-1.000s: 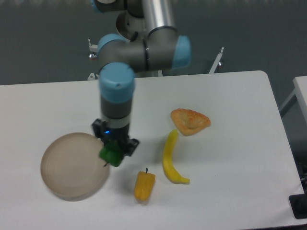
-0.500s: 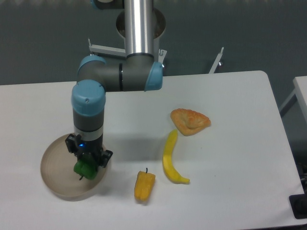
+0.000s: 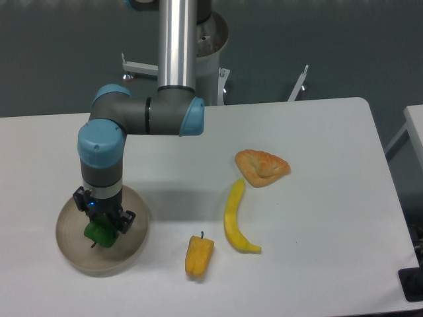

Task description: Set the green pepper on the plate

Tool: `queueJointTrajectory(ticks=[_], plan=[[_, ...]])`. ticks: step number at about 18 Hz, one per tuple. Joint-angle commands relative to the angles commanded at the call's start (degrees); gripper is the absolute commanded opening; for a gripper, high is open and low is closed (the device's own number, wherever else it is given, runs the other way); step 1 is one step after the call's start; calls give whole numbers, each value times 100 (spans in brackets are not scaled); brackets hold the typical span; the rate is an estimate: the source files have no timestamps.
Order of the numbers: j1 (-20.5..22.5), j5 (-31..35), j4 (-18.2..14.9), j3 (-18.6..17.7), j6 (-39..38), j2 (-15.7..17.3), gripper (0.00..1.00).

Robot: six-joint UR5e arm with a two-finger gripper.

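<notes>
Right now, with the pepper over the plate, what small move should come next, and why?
Probably lower slightly and open the gripper. It is shut on the green pepper, which sits over the middle of the plate; whether the pepper touches the plate I cannot tell.

The pepper (image 3: 99, 232) looks glossy and smooth, like plastic. The plate (image 3: 73, 247) is matt beige. The tabletop (image 3: 317, 165) is smooth, matt white. The arm (image 3: 177, 46) has a brushed metal tube with glossy blue plastic caps.
</notes>
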Motion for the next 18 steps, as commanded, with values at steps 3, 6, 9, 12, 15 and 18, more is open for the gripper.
queueJointTrajectory(ticks=[3, 6, 9, 12, 15, 18], plan=[[-35, 9, 0, -61, 9, 17, 45], [-35, 9, 0, -141, 9, 35, 46], [-35, 9, 0, -176, 18, 53, 46], [-35, 9, 0, -185, 17, 62, 58], [-35, 17, 0, -185, 18, 62, 82], [-35, 18, 0, -176, 26, 97, 96]])
